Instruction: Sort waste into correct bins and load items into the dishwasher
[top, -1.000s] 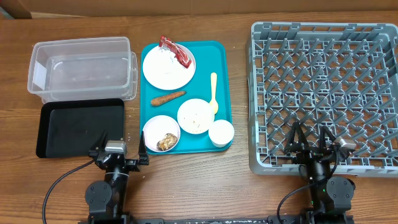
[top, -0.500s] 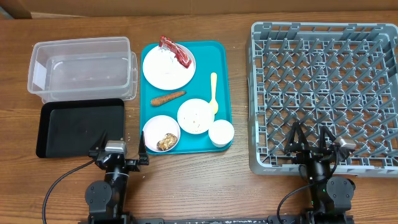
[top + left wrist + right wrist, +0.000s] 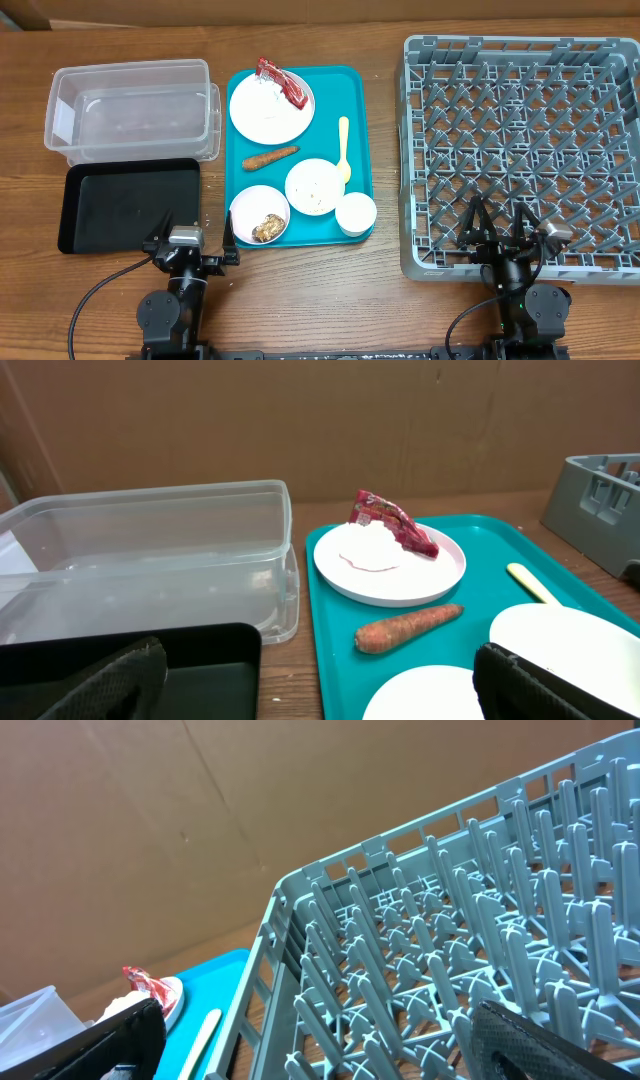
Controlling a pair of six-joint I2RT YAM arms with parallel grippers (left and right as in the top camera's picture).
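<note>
Both sets of jaws stood spread wide and empty. Ahead of the left jaws sat the black tray [image 3: 130, 205], clear tub [image 3: 135, 108] and teal tray [image 3: 355, 100] with carrot [image 3: 408, 628]; the grey dish rack [image 3: 520, 150] lay before the right jaws.

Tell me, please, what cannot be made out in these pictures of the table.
Overhead: the specks in the middle white round bowl are too small to name.
Overhead: the brown food lump is too small to identify.
Left wrist: the bottom edge cuts off that bowl, so its inside stays unseen.
Right wrist: the gripper finger and the bottom edge cut off much of the flat teal plastic tray.
</note>
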